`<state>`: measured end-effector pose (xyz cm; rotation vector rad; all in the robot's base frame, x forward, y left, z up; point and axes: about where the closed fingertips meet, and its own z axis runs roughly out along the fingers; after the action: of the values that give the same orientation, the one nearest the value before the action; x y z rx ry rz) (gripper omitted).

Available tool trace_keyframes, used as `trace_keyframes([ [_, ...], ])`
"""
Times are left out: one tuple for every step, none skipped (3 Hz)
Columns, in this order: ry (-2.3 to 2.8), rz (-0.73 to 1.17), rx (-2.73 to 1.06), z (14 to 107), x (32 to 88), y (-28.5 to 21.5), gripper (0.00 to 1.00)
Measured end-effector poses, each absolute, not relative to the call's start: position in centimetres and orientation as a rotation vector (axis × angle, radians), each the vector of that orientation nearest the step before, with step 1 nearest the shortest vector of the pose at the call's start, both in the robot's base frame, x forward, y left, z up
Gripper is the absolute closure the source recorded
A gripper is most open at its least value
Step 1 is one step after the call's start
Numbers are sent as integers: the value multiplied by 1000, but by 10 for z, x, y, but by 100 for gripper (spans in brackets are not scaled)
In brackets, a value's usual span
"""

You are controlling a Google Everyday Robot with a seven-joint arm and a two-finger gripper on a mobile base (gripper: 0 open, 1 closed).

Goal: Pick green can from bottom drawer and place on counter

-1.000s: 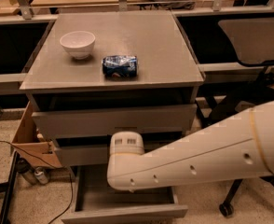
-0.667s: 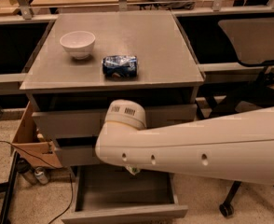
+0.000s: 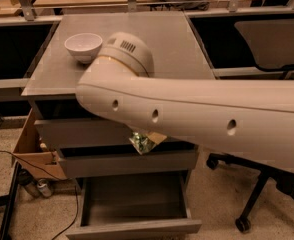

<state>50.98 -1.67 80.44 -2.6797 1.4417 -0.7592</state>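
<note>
**Can out of the drawer, counter lip overhead**

Our gripper (image 3: 149, 139) sits tucked beneath our own arm (image 3: 187, 109), just in front of the middle drawer (image 3: 127, 165), and the arm hides most of it. One pale piece of the fingers (image 3: 157, 136) shows touching the green can (image 3: 144, 144). The can hangs with nothing under it, so we judge the fingers clenched on it.

Well below the fingers the bottom drawer (image 3: 137, 228) stands pulled out, and what we see of its floor is bare. We take the picking half as done and the placing as not yet begun.

The can is close to the cabinet front. Above the fingers the counter (image 3: 172, 39) juts out over the drawers, so we expect to draw outward before rising past that edge. Up and to the view's left of the fingers a white bowl (image 3: 84, 46) stands on the counter. The grey surface to its right offers landing room.
</note>
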Motion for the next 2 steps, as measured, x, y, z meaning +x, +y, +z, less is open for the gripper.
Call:
trace_keyframes([
  [1552, -808, -2616, 844, 517, -23, 100],
  [1635, -851, -2533, 870, 537, -32, 100],
])
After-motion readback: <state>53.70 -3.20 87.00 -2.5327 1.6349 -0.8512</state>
